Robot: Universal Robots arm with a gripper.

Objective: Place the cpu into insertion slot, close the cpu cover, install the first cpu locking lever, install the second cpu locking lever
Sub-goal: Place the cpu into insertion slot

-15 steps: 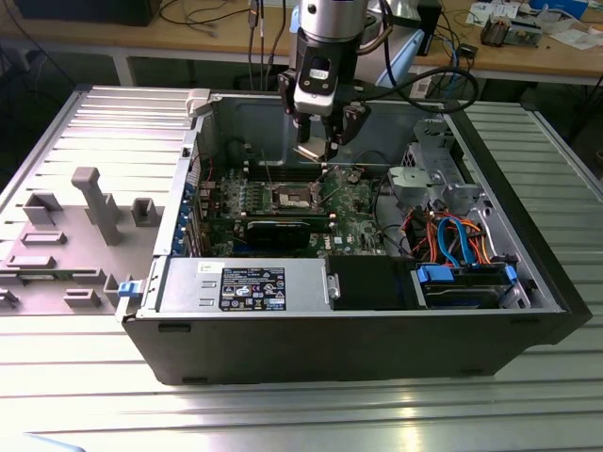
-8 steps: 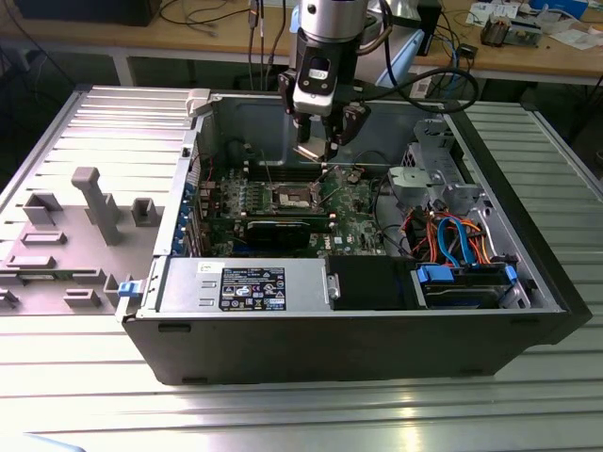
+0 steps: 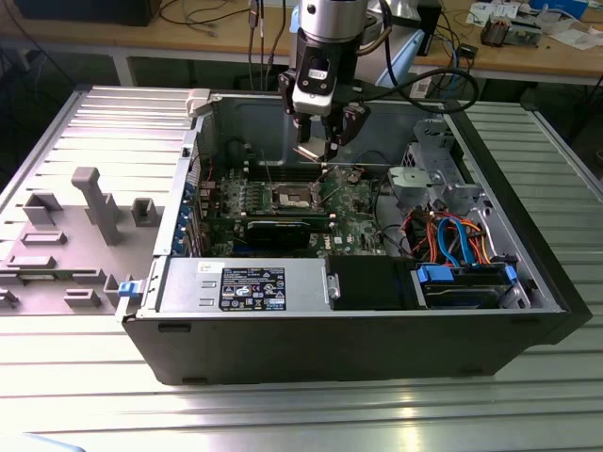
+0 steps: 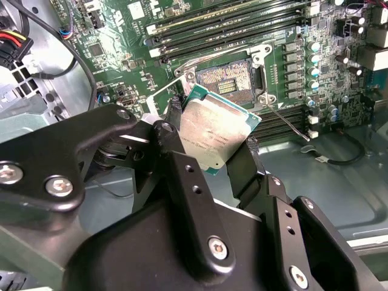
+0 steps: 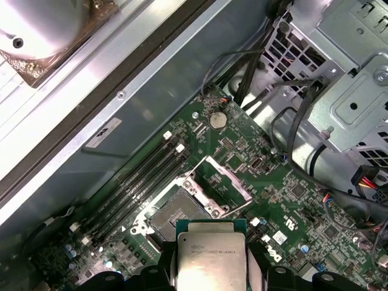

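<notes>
My gripper (image 3: pixel 318 149) hangs inside the open computer case, shut on the cpu (image 4: pixel 212 130). Black fingers (image 4: pixel 242 167) press the chip's two opposite edges, and its silvery-tan face shows in both wrist views. The cpu (image 5: pixel 211 260) is in the air, a short way above and beside the insertion slot (image 5: pixel 173 217). That slot (image 4: pixel 227 79) lies bare, with its dark centre exposed. The cpu cover (image 5: pixel 221 185) is swung up and open at the slot's edge. One thin locking lever (image 4: pixel 284 118) sticks out loose beside the slot.
Long memory slots (image 4: pixel 230 24) run along one side of the slot. A long black expansion card (image 3: pixel 283 229) crosses the board, with a power supply (image 3: pixel 245 282) in front. A metal drive cage (image 3: pixel 433 165) and coloured cables (image 3: pixel 452 235) crowd the exterior view's right.
</notes>
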